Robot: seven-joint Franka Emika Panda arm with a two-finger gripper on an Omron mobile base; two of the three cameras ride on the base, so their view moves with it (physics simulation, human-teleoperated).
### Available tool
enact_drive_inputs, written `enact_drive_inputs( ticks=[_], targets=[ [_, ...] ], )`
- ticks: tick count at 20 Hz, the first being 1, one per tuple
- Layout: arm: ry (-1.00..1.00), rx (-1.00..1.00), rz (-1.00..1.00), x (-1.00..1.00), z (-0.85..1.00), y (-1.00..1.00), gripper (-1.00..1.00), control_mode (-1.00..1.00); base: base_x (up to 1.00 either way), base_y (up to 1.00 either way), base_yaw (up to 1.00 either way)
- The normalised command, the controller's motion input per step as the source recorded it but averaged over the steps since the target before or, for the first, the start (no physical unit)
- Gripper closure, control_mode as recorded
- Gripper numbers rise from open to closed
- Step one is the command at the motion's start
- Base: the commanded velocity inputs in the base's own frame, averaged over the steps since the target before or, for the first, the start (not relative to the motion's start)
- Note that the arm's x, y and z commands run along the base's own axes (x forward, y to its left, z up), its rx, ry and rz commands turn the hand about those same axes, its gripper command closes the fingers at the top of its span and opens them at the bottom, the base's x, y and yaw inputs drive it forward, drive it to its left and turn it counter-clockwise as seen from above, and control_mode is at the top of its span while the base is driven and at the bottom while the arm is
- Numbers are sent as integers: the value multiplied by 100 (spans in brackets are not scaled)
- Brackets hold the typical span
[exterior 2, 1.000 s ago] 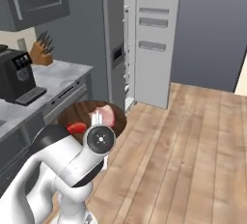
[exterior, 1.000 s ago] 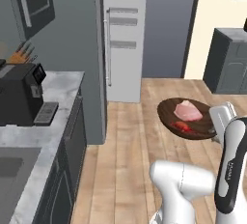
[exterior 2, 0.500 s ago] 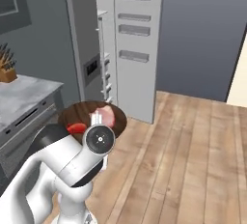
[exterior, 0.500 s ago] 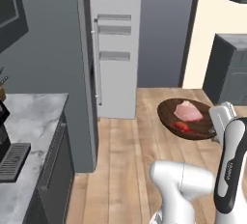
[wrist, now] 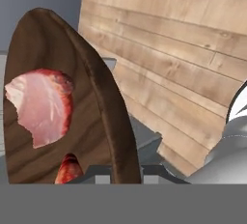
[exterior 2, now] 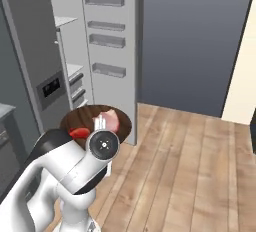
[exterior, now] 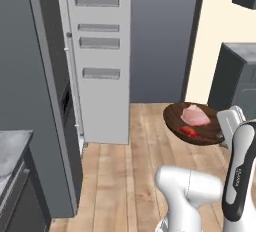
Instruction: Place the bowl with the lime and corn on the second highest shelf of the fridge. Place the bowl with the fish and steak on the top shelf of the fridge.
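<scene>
One dark wooden bowl at right of frame, pink steak and red fish inside; end effector clamped on rim. Risks: tilt spilling contents; rim striking open fridge door at upper left.

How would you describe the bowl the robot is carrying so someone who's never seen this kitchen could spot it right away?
Start at the tall grey fridge with its open door, then look down over the wooden floor to the white robot arm. At its end sits a shallow dark brown wooden bowl, held at the rim. It holds a pale pink piece of meat and a smaller red piece.
</scene>
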Motion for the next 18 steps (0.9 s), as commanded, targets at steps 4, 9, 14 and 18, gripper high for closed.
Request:
enact_drive_inputs(
  ticks=[4, 9, 14, 18],
  targets=[
    [0, 0, 0, 0, 0, 0, 100, 100, 100, -63, 0],
    [0, 0, 0, 0, 0, 0, 100, 100, 100, -53, 4],
    [0, 0, 0, 0, 0, 0, 100, 100, 99, -35, 51],
    [0, 0, 0, 0, 0, 0, 100, 100, 61, -28, 83]
  ],
)
